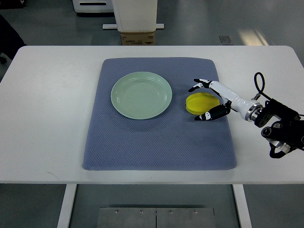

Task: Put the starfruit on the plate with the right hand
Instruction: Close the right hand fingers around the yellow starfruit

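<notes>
The right hand (pixel 212 99) reaches in from the right side of the picture. It is white with black fingertips. Its fingers are spread wide around the starfruit (pixel 202 103). One set of fingertips (pixel 198 85) sits just past the far side of the fruit. The other dark finger (pixel 209 115) lies along the near side of the fruit. The fingers look very close to the fruit, but it is hard to tell if they squeeze it yet. The fruit sits flat on the mat, so it is not lifted.

The starfruit is yellow and shiny. It lies on the right part of the blue-gray mat (pixel 156 142). It is just to the right of the plate (pixel 141 95), but it does not touch the plate.

The plate is round and pale green. It sits in the upper middle of the mat. Nothing is on it.

Behind the hand, the white wrist joins a black arm (pixel 282 126) with a looping black cable. The arm rests over the right edge of the white table (pixel 42 118).

The mat lies in the middle of the table. Past the far edge of the table stands a brown cardboard box (pixel 137 38) on the gray floor.
</notes>
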`<state>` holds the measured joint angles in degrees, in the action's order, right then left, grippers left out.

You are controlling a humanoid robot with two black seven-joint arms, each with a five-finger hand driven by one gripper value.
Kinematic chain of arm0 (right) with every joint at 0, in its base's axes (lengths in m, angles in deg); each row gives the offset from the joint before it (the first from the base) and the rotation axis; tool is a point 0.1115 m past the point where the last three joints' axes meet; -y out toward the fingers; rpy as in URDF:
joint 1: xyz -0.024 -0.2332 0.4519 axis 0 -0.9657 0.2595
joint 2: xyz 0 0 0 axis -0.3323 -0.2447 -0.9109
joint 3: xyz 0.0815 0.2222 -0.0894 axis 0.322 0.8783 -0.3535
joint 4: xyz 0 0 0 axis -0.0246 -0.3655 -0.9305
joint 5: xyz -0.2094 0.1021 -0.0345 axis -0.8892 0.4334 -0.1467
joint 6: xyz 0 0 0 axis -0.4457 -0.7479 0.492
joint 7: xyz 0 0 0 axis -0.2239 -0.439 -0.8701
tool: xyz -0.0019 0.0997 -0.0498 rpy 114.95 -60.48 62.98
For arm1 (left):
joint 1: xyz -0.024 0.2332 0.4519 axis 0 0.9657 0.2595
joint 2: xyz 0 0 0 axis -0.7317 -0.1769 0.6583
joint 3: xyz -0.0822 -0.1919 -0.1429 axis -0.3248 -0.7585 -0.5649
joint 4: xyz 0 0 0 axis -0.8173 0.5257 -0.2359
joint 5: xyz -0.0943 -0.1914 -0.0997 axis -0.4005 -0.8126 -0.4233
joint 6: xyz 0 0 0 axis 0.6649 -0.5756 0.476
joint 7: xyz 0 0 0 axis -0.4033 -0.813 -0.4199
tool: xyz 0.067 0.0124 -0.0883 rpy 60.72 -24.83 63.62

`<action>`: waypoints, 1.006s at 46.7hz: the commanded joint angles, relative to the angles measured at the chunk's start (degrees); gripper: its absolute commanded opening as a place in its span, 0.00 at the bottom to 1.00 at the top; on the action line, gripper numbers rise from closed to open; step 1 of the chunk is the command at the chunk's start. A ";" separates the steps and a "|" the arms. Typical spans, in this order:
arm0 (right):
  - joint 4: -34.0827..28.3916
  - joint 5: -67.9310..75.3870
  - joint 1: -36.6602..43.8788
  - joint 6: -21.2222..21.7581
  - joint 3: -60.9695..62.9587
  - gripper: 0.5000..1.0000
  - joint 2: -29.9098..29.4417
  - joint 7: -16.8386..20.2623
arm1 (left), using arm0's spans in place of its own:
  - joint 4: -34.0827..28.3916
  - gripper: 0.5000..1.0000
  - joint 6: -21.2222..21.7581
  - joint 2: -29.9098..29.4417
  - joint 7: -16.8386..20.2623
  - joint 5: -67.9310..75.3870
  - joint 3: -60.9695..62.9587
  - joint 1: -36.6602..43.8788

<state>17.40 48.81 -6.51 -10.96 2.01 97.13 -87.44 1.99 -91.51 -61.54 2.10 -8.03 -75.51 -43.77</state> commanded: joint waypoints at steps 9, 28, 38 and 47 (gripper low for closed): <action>0.56 0.09 -0.09 0.00 -0.26 0.97 -0.38 0.01 | -0.01 1.00 0.00 0.00 -0.01 0.04 0.00 0.01; 1.70 0.09 0.35 0.00 -2.28 0.94 -0.55 0.10 | 0.07 1.00 0.00 0.00 -0.01 0.04 0.00 0.01; 2.40 0.09 0.35 -0.09 -2.99 0.87 -1.61 0.10 | 0.07 1.00 0.00 0.00 0.08 -0.05 0.00 0.01; 2.58 0.09 0.44 -0.09 -3.60 0.85 -1.61 0.10 | 0.07 1.00 0.00 0.00 -0.01 0.04 0.00 0.01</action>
<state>19.94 48.97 -6.10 -11.05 -1.59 95.52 -87.33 2.02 -91.50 -61.54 2.10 -8.03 -75.50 -43.76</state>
